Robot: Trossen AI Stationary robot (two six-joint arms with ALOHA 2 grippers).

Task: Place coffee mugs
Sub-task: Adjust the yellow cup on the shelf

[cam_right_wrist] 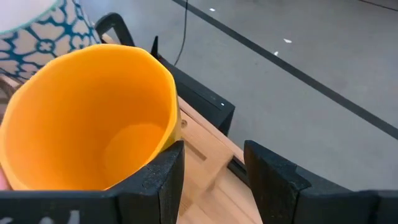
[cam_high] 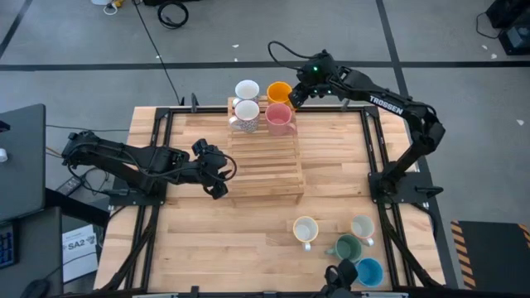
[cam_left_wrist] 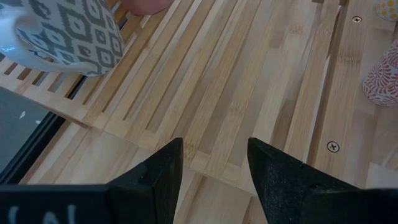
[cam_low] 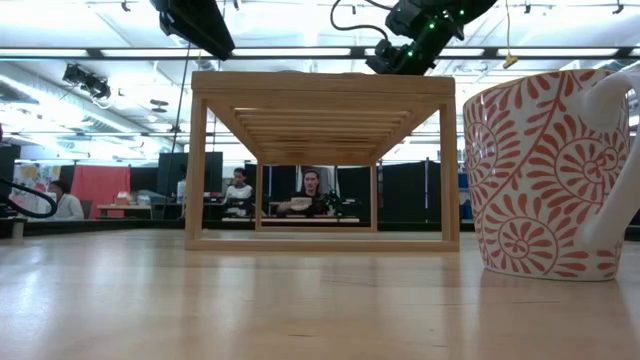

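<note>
With the right gripper (cam_high: 291,98) open and empty just beside the orange mug (cam_high: 279,91) at the rack's (cam_high: 265,170) back edge (left gripper (cam_high: 217,171) likewise open, idle), a careless pull-away could knock it off.

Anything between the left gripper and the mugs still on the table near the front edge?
Yes, part of the wooden rack. The left gripper hangs open at the wooden rack's left side; the rack's front part, then bare table, lies between it and the cream mug, green mug and blue mug.
</note>
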